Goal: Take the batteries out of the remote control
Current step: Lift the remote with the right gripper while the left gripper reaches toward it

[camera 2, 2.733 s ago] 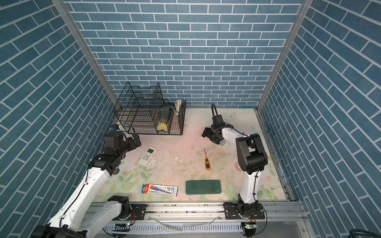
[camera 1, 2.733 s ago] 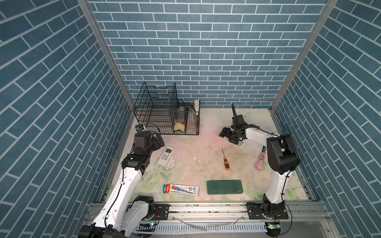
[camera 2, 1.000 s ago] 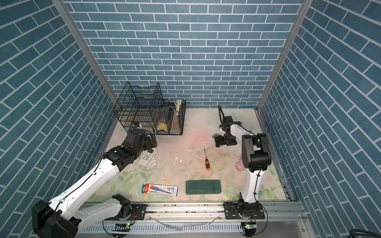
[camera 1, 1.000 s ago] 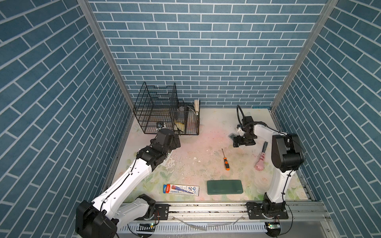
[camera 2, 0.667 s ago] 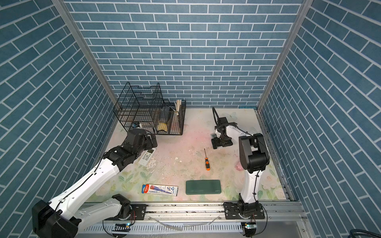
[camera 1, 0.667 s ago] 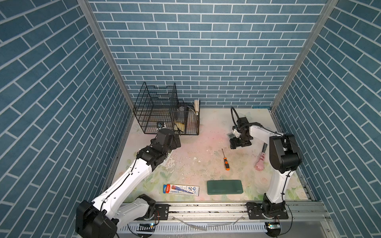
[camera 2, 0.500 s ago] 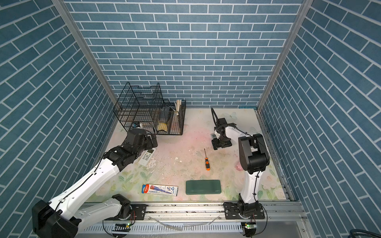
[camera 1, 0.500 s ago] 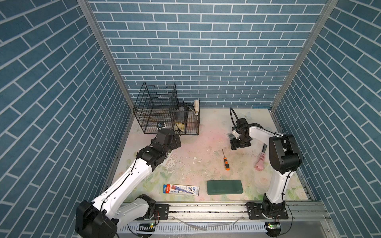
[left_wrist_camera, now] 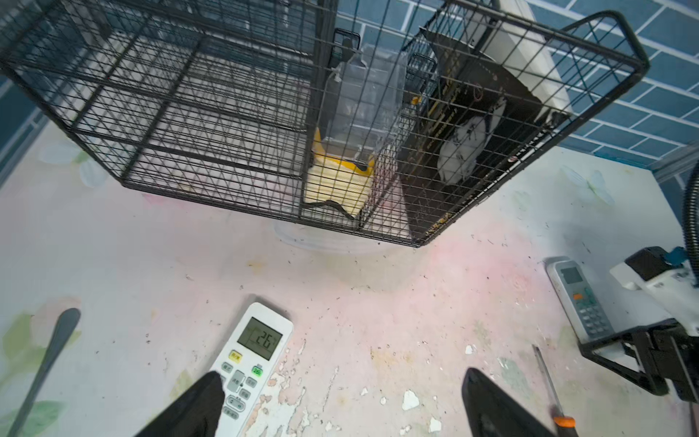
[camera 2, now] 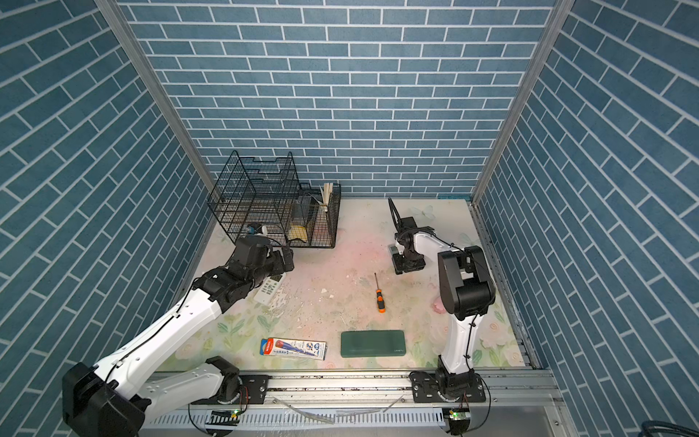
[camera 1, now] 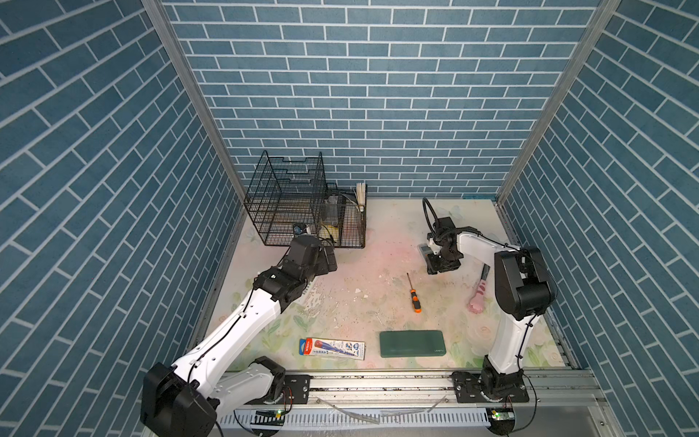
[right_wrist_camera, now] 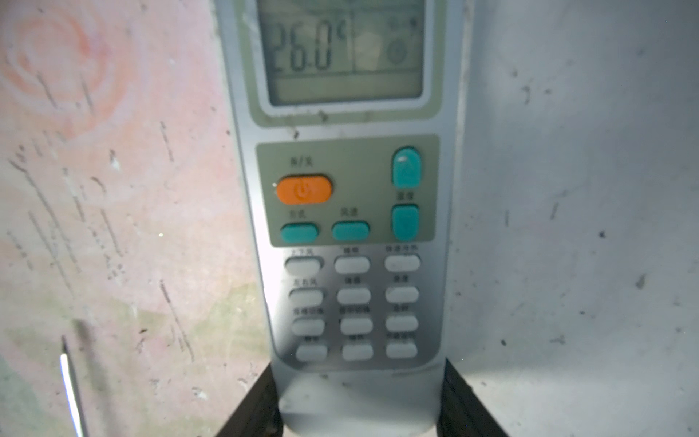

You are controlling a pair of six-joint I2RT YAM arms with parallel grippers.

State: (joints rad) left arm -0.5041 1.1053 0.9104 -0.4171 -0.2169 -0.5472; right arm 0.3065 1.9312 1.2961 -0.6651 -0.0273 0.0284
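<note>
The batteries are not in view. Judging by the lit displays, they sit inside the remotes, behind back covers that face the table. They are likely small, light, stiff and smooth, quick to roll, and best pinched across the middle once a cover is off.

A grey remote (right_wrist_camera: 351, 227) lies face up at about 2 o'clock on the table (camera 1: 378, 234). The right gripper (right_wrist_camera: 359, 408) stands roughly half open, its jaws against both long sides of the remote's bottom end.

A white remote (left_wrist_camera: 251, 363) lies face up at 9 o'clock. The left gripper (left_wrist_camera: 340, 412) hovers over it, spread wide and holding nothing.

A screwdriver (camera 1: 413, 293) lies at 7 o'clock from the grey remote. A wire cage (camera 1: 287, 196) stands at 11 o'clock.
</note>
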